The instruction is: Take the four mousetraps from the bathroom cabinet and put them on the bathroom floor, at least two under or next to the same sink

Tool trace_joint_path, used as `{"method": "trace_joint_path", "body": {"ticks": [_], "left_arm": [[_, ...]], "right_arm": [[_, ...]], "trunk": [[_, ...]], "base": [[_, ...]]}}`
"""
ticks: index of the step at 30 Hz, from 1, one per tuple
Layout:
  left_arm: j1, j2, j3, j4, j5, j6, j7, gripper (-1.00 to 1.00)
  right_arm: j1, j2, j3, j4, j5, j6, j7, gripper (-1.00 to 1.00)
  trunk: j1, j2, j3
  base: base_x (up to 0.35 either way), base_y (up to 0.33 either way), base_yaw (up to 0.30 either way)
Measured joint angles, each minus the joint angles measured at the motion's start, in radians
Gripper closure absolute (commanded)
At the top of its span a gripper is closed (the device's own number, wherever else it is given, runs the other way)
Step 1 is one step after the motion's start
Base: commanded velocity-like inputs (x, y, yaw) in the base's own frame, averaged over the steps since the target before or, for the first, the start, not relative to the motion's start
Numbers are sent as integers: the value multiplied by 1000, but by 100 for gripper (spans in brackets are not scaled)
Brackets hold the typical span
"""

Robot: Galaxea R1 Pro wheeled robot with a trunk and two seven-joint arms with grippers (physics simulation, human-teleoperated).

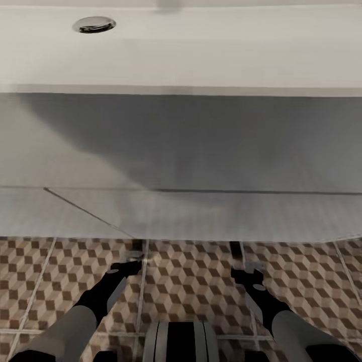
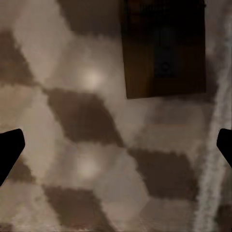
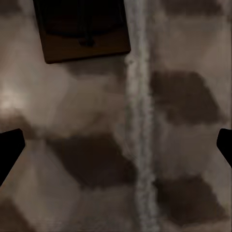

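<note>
both grippers, left gripper [image 2: 116, 145] and right gripper [image 3: 116, 145], hang spread apart over mousetraps [image 2: 164, 48] [image 3: 82, 29] lying on the bathroom floor [image 1: 191, 281] by the sink [image 1: 201, 55].

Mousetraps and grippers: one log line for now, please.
left gripper: open, mousetrap on floor below | right gripper: open, second mousetrap on floor | sink ahead

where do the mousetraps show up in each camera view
Head view: left mousetrap and right mousetrap, dark slivers at the sink unit's foot.
Left wrist view: left mousetrap, flat on tiles.
Right wrist view: right mousetrap, flat on tiles.
Shared landmark: pale grout line beside each.
</note>
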Motion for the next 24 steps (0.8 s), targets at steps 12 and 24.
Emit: {"method": "trace_joint_path", "body": {"ticks": [12, 24], "left_arm": [[0, 0, -2, -1, 0, 1, 0, -100], [0, 0, -4, 0, 0, 1, -2, -100]], "right_arm": [[0, 1, 1, 0, 0, 0, 0, -100], [0, 0, 1, 0, 0, 0, 0, -100]], "trunk": [[0, 0, 0], [0, 0, 0]], "base": [[-336, 0, 0], [-345, 0, 0]]}}
